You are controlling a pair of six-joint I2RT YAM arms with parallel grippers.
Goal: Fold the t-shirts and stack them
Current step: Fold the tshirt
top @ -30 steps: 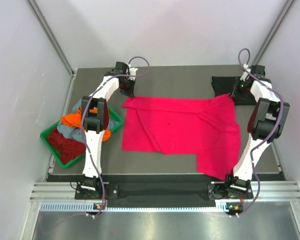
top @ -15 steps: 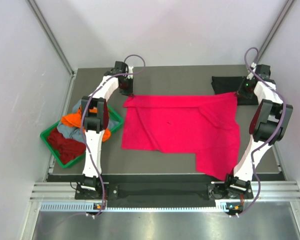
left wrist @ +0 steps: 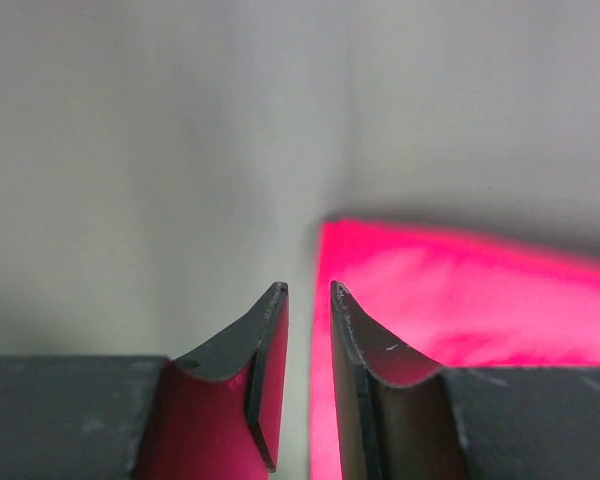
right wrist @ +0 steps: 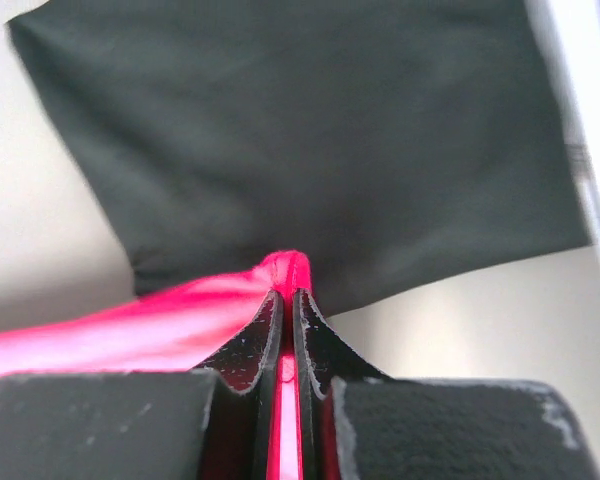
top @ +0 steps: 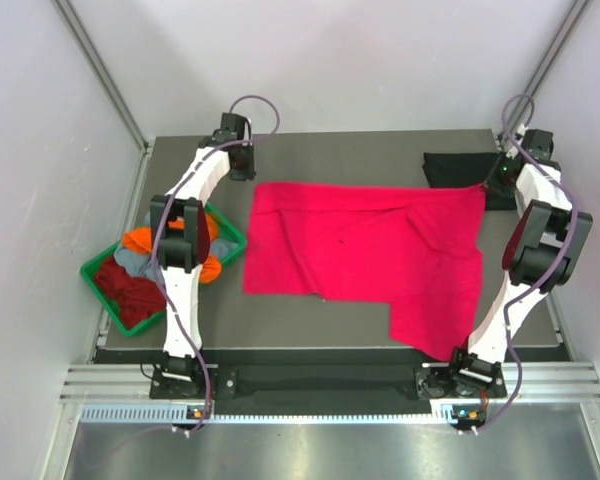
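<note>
The bright pink-red t-shirt (top: 370, 250) lies spread on the dark table. My right gripper (top: 488, 186) is shut on its far right corner, and the pinched cloth shows between the fingers in the right wrist view (right wrist: 286, 295). The folded black t-shirt (top: 450, 168) lies just beyond that corner, and it fills the right wrist view (right wrist: 310, 130). My left gripper (top: 244, 172) sits just left of the shirt's far left corner. Its jaws (left wrist: 308, 290) stand slightly apart with no cloth pinched, and the pink cloth (left wrist: 460, 290) lies to their right.
A green tray (top: 88, 272) at the table's left edge holds an orange tee (top: 140, 240), a grey-blue tee (top: 135, 260) and a dark red tee (top: 130, 290). The enclosure walls stand close on the left, right and far sides.
Both grippers moved toward the far side and outward, drawing the shirt's far edge straight. The left gripper has come off the far left corner. The right gripper still holds its corner.
</note>
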